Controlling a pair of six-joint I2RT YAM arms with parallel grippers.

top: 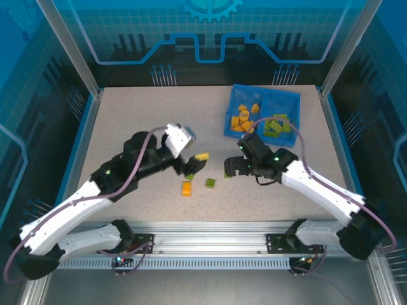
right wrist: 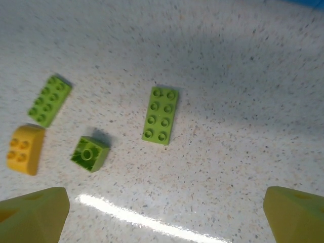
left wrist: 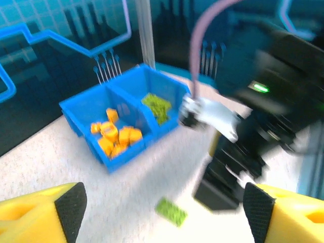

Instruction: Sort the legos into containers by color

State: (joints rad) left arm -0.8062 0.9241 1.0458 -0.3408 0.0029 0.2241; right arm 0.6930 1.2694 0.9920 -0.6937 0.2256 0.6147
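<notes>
- The left gripper (left wrist: 164, 201) hangs high over the table. Its two yellow fingers (left wrist: 48, 215) are spread wide with nothing between them. A green brick (left wrist: 171, 211) lies on the table just ahead of the gap and is probably the right gripper's next pick.
- The right gripper (right wrist: 164, 215) is also wide open and empty. It points down with a long green brick (right wrist: 161, 115) straight ahead of its gap, so it looks lined up for a grab.
- Left of that brick lie a small square green brick (right wrist: 90, 154), a second long green brick (right wrist: 49, 100) and an orange brick (right wrist: 23, 149), all apart from each other.
- The blue tray (top: 264, 91) sits beyond both grippers. It holds orange bricks (top: 241, 119) in one half and green bricks (top: 276, 125) in the other, keeping the colours separate.
- The left wrist view is blurred, and the right arm (left wrist: 263, 101) blocks the area to the left gripper's right. From above, the grippers cover some loose bricks, so the count is uncertain.
</notes>
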